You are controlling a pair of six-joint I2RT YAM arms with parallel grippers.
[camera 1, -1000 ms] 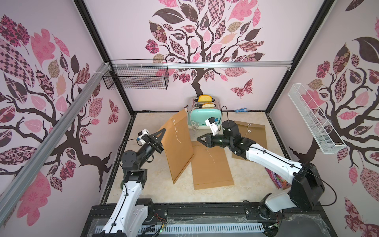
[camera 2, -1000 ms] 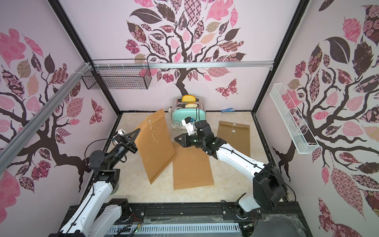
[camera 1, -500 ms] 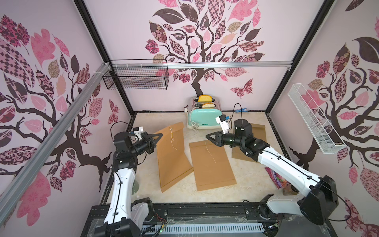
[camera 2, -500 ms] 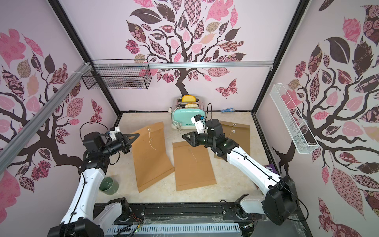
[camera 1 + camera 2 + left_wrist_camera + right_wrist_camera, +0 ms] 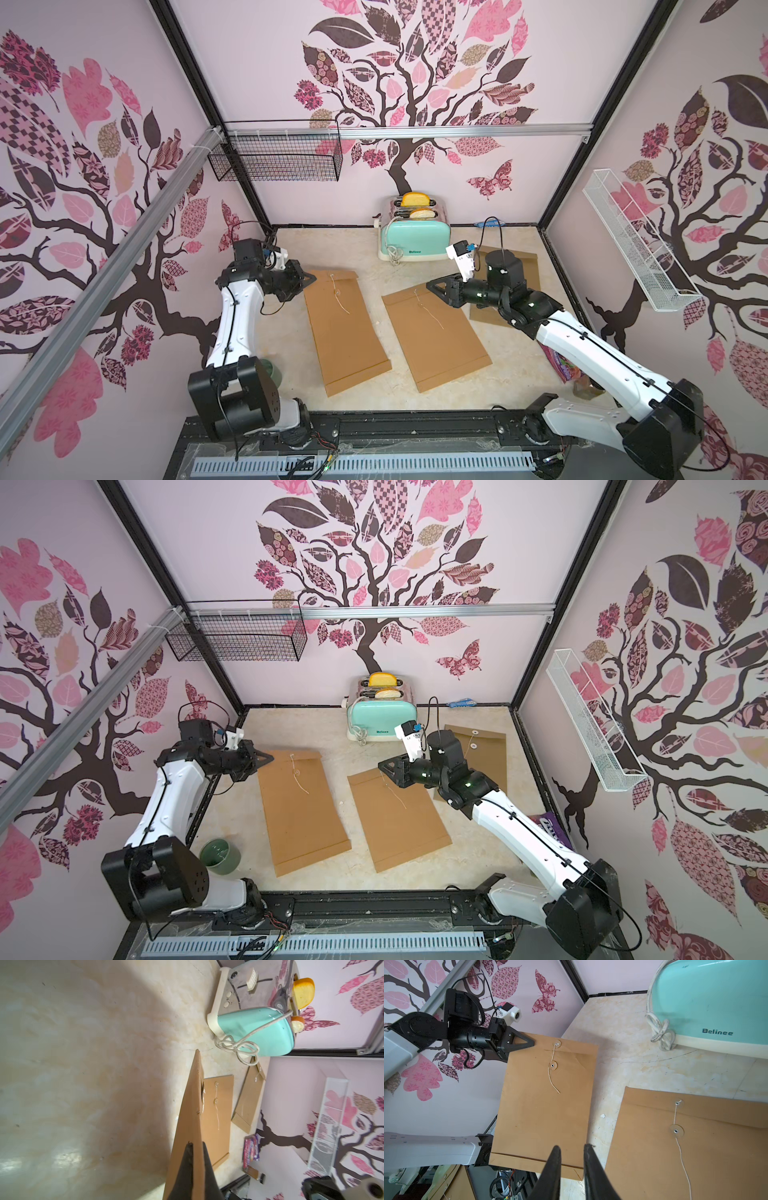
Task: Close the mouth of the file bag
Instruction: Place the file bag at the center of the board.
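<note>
**Left gripper (image 5: pixel 311 277) pinches file bag (image 5: pixel 345 328)**

It clamps the 11 o'clock corner; the right gripper (image 5: pixel 572 1147) hangs parted, empty. The bag lies toward 9 o'clock, long axis 12-to-6, mouth toward 12. The right arm (image 5: pixel 582 345) hides part of another envelope (image 5: pixel 530 272).

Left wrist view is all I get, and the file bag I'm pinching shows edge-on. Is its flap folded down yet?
Observer: Yes. The right wrist view shows the flap of the left file bag folded over, with the left gripper shut on its corner.
Operator: Is the string wound?
Observer: It doesn't look wound. The string runs from the upper button past the lower button, and its end hangs loose.
Operator: Where's the right gripper?
Observer: In a top view the right gripper is by the far corner of the middle file bag, jaws slightly apart and holding nothing.
</note>
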